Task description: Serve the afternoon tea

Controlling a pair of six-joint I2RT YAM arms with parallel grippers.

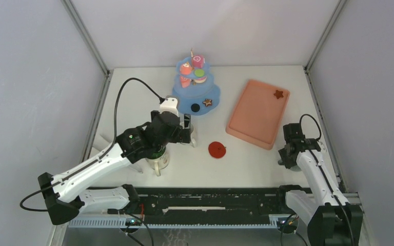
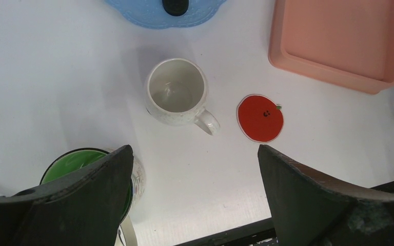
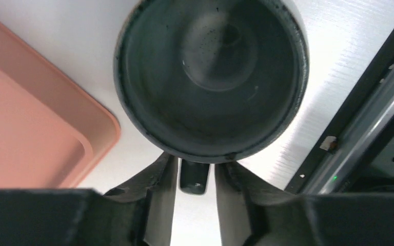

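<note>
From above, the left arm reaches to mid-table. The left gripper [image 1: 189,129] hangs near the blue stand [image 1: 183,102]. The green mug [image 1: 160,160] shows partly under that arm. The stand carries a pink roll [image 1: 198,60] at the top, a green round [image 1: 199,73] below it, and a black round [image 1: 195,108] and a star [image 1: 208,102] on the bottom tier. A second star [image 1: 278,94] lies in the far right corner of the tray [image 1: 254,118]. The red round [image 1: 217,149] lies flat on the table [image 1: 251,166] between the left gripper and the tray, apart from both. The right gripper [image 1: 286,156] sits low, just beside the tray's near right corner.

In the left wrist view the fingers stand wide apart with nothing between them. Beyond them the cream mug [image 2: 177,92] stands upright and empty. Its handle points toward the red round, which lies just beside it. The green mug is partly hidden behind one finger.

In the right wrist view the grey mug [image 3: 210,77] stands upright and empty, just beside the tray's edge. Its handle sits between the two fingers, which are drawn in narrow around it. I cannot tell whether they press on it.
</note>
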